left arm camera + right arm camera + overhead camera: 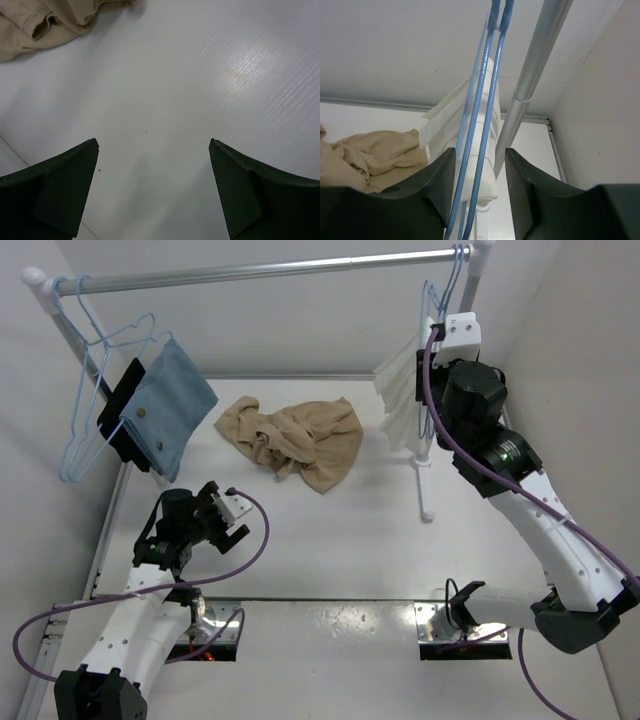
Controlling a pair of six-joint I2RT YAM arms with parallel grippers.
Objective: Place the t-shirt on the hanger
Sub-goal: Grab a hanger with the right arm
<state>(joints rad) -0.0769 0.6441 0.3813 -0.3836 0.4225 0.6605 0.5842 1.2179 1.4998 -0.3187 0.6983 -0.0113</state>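
The tan t-shirt (295, 440) lies crumpled on the white table at the back centre; it also shows in the left wrist view (40, 22) and the right wrist view (365, 155). Two light-blue wire hangers (447, 285) hang at the right end of the rail, one carrying a white towel (400, 400). My right gripper (436, 337) is raised there. Its jaws (476, 152) stand apart on either side of the blue hanger wires (487, 100), not visibly pressing them. My left gripper (228, 515) is open and empty over bare table (153, 142), near-left of the shirt.
A metal rail (270, 270) spans the back on metal posts; the right post (530, 85) runs close beside my right jaws. More blue wire hangers (85, 410) and a blue denim-like cloth (165, 405) hang at the left end. White walls enclose the table.
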